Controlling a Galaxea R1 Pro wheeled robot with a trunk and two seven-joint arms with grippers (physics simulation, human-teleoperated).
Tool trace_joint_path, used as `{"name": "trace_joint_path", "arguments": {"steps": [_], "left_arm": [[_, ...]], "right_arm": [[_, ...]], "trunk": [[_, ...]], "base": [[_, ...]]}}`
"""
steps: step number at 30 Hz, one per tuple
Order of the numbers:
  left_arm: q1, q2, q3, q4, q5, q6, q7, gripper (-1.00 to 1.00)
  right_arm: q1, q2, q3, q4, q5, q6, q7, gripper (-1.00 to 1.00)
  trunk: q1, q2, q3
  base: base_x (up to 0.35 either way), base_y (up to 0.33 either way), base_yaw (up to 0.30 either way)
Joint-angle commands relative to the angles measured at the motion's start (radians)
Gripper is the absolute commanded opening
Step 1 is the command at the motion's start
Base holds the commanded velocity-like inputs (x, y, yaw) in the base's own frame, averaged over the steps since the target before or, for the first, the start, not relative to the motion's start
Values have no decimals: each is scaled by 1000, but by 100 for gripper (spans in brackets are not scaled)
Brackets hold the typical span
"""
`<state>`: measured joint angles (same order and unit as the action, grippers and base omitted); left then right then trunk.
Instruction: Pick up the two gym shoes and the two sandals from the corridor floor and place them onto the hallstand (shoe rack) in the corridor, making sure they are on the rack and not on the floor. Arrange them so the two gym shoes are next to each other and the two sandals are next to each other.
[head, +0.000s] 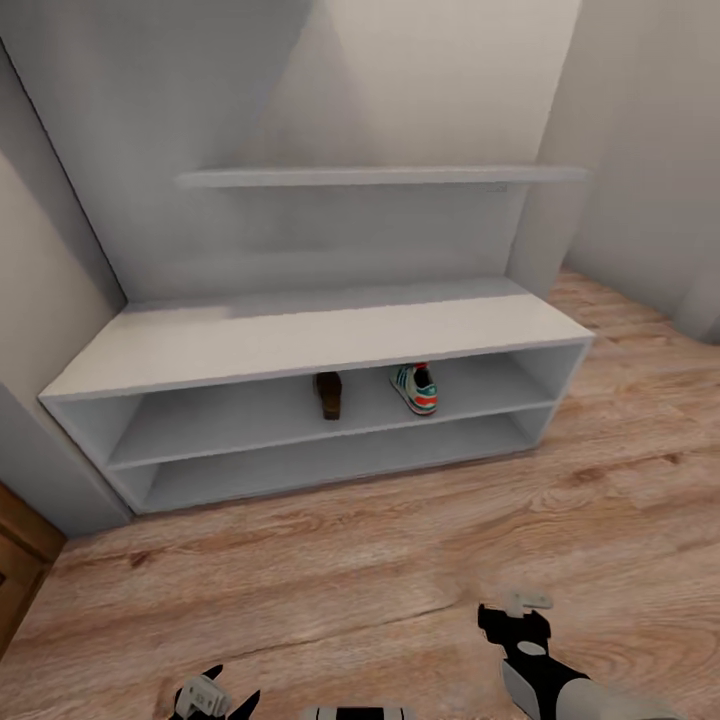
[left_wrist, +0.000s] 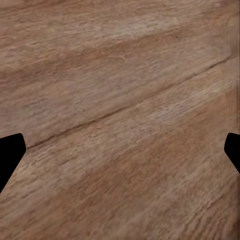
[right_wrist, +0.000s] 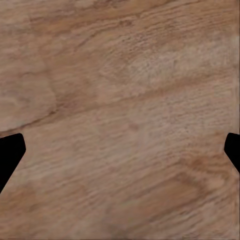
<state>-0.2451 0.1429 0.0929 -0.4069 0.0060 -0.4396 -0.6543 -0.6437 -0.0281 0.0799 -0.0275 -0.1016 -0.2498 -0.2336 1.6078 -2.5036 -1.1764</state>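
Observation:
The pale-grey hallstand (head: 300, 340) stands against the wall ahead, with two open shelf rows. On its upper shelf row a brown sandal (head: 328, 394) lies left of a white gym shoe (head: 415, 388) with green stripes and a red-orange heel; a gap separates them. My left gripper (head: 215, 698) hangs low over the corridor floor (head: 380, 560) at the head view's lower edge. My right gripper (head: 512, 618) is further right, also over bare planks. In both wrist views the black fingertips (left_wrist: 10, 155) (right_wrist: 10, 155) sit far apart, open, with only wood between them.
A wall shelf (head: 380, 177) runs above the bench top. A brown wooden piece (head: 20, 560) stands at the left edge beside the rack. Walls close in on both sides of the rack, and wood flooring stretches from the rack to my base.

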Motion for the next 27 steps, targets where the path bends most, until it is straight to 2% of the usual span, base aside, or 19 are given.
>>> {"name": "trace_joint_path", "arguments": {"steps": [1, 9, 17, 22, 27], "left_arm": [[0, 0, 6, 0, 1, 0, -8, 100], [0, 0, 7, 0, 2, 1, -8, 100], [0, 2, 9, 0, 6, 1, -5, 100], [0, 3, 30, 2, 7, 0, 35, 100], [1, 3, 35, 2, 8, -1, 50, 100]], "right_arm": [[5, -3, 9, 1, -10, -12, -1, 100], [44, -22, 7, 0, -11, -40, 0, 100], [67, -55, 6, 0, -13, -45, 1, 100], [90, -69, 5, 0, -13, -51, 2, 100], [96, -72, 5, 0, -13, -72, 1, 100]], "trunk": [[-1, 0, 3], [-4, 2, 35], [-8, 5, 68], [-27, 40, 84], [-47, 75, 100]], "base": [[0, 0, -300], [0, 0, -300], [0, 0, -300], [0, 0, -300], [0, 0, -300]]}}
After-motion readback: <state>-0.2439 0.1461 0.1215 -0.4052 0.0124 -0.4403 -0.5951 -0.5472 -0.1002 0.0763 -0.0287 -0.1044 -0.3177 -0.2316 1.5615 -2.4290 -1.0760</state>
